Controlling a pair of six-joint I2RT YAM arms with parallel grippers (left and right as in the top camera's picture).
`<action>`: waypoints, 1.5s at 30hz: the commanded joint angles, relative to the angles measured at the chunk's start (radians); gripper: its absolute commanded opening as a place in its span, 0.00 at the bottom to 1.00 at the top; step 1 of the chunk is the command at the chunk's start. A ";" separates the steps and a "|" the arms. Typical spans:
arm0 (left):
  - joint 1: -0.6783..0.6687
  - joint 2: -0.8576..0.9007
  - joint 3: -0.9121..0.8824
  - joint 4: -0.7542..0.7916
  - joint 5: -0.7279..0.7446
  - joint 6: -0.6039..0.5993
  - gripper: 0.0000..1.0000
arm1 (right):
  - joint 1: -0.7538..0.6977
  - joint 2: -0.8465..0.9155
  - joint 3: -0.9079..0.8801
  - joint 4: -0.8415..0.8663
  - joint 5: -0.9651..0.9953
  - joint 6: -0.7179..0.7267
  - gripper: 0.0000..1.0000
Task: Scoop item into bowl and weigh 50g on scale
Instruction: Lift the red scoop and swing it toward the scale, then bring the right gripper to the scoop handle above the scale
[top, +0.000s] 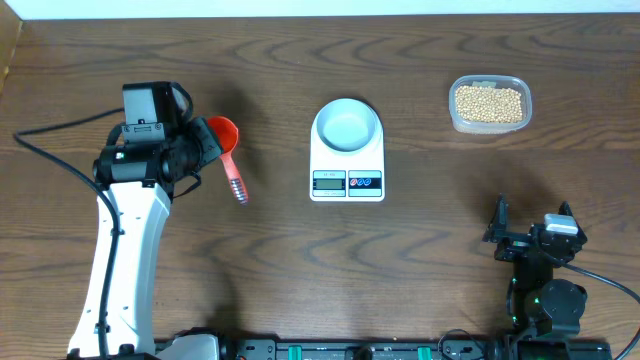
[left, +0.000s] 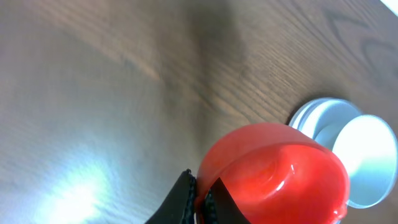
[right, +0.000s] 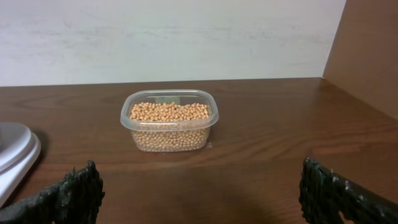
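Beans (right: 168, 112) right of the scale (top: 347, 170) look loose, best scooped; left gripper (left: 200, 196) pinches the red scoop (left: 273, 168), right gripper (right: 199, 186) gapes empty.

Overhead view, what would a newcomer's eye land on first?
First the bright orange-red plastic scoop, pinched in the left gripper at the left. Then the small pale white-blue bowl, empty on the white rectangular digital scale at centre, and the clear plastic tub of tan-yellow beans at far right.
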 joint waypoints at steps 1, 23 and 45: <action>-0.002 -0.005 0.028 -0.050 0.017 -0.279 0.08 | 0.005 -0.006 -0.002 -0.003 0.009 0.014 0.99; -0.004 -0.005 0.028 -0.121 0.319 -0.752 0.08 | 0.005 -0.006 0.013 0.060 -0.007 0.107 0.99; -0.004 -0.005 0.028 -0.125 0.363 -0.873 0.07 | 0.005 0.829 0.848 -0.351 -0.510 0.149 0.99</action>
